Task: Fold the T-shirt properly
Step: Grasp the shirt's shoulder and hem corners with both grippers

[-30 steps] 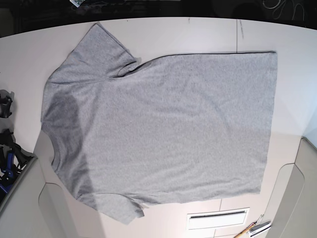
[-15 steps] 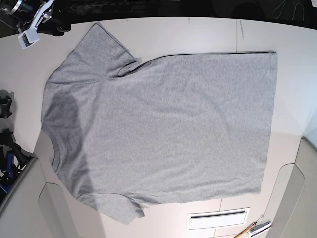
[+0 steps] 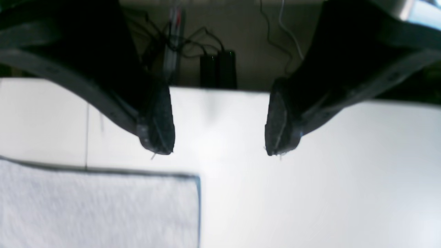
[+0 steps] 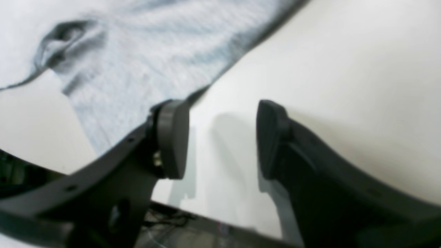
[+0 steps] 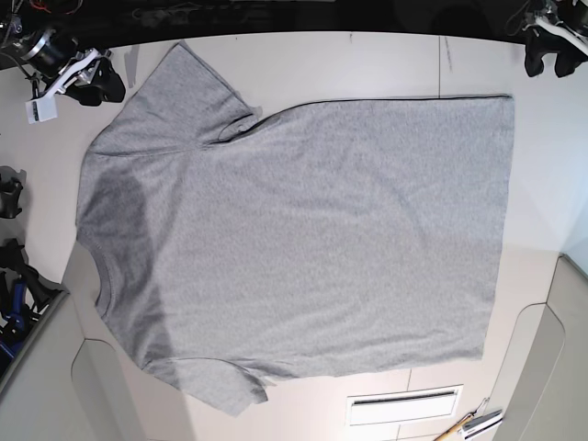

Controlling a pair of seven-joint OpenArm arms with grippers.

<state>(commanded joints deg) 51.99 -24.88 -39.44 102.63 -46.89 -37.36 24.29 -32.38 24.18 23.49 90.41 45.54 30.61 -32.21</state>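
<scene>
- T-shirt (image 5: 303, 230) is lying flat, unfolded, just beyond both grippers' fingers!
- Left gripper (image 3: 220, 132) and right gripper (image 4: 222, 141) are arriving, fingers apart: folding is nearing.

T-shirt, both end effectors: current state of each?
T-shirt: spread out, plain side up, not folded; sleeves out at both sides, some creasing at the upper sleeve in the base view.
Left end effector: open, nothing between the fingers, off the shirt.
Right end effector: open, nothing between the fingers, near a sleeve.
</scene>
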